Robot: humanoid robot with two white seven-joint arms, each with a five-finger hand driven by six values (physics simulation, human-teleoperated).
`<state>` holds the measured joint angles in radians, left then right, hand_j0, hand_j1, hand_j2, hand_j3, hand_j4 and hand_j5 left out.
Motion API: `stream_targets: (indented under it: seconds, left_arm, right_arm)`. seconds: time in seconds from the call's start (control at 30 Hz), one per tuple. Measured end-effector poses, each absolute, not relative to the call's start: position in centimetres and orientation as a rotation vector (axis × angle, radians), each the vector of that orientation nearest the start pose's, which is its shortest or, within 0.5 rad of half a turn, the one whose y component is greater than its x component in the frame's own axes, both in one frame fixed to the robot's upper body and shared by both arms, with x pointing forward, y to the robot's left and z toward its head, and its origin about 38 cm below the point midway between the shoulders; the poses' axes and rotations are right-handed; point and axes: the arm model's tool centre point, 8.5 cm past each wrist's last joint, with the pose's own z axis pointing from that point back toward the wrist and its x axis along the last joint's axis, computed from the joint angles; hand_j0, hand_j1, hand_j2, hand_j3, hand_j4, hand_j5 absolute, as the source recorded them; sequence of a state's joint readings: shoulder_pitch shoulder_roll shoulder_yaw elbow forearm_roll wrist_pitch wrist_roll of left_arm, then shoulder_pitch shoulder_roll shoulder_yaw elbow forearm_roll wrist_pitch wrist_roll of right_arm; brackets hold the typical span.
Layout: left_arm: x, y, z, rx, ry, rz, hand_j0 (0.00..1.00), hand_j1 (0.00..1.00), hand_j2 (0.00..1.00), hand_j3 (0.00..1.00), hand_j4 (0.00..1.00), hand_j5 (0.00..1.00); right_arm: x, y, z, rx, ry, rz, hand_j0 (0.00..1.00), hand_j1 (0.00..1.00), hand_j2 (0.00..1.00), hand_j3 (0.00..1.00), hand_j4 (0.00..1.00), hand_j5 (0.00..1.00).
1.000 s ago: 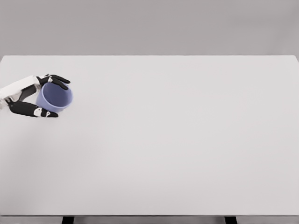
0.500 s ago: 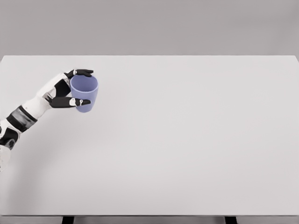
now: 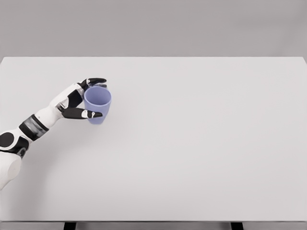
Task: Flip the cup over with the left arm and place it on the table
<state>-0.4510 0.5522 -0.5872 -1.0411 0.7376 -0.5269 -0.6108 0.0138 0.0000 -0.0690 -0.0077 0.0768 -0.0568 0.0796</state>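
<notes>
Cup [image 3: 98, 104] is mouth-up w/ left hand [image 3: 79, 101] fingers [image 3: 88, 114] wrapped round it; set it down flat on bench [image 3: 201, 143], then let go.

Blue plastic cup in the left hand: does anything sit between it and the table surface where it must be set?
Nothing visible does. The left hand grips the blue plastic cup, opening up, over bare white table.

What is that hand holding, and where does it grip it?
The left hand holds the blue cup by its side wall, with fingers on either side and the opening facing up.
</notes>
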Motion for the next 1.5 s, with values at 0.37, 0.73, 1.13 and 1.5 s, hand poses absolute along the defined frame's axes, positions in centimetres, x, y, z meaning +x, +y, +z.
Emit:
stream_targets:
  seconds: [0.37, 0.73, 1.13, 1.5]
  left_arm:
    - [43.7, 31.0, 10.1, -0.505, -1.681, -0.719, 1.00, 1.00, 1.00, 1.00, 1.00, 1.00]
    - [44.7, 34.6, 14.3, -0.400, -1.758, -0.781, 1.00, 1.00, 1.00, 1.00, 1.00, 1.00]
    - [44.1, 35.6, 14.8, -0.332, -1.752, -0.904, 1.00, 1.00, 1.00, 1.00, 1.00, 1.00]
    - [44.1, 33.0, 13.9, -0.365, -1.744, -0.963, 1.00, 1.00, 1.00, 1.00, 1.00, 1.00]
  right_arm:
    - [0.0, -26.5, -26.2, -0.008, -0.050, 0.012, 1.00, 1.00, 1.00, 1.00, 1.00, 1.00]
    - [0.0, -26.5, -26.2, -0.008, -0.050, 0.012, 1.00, 1.00, 1.00, 1.00, 1.00, 1.00]
    - [0.0, -26.5, -26.2, -0.008, -0.050, 0.012, 1.00, 1.00, 1.00, 1.00, 1.00, 1.00]
    - [0.0, -26.5, -26.2, -0.008, -0.050, 0.012, 1.00, 1.00, 1.00, 1.00, 1.00, 1.00]
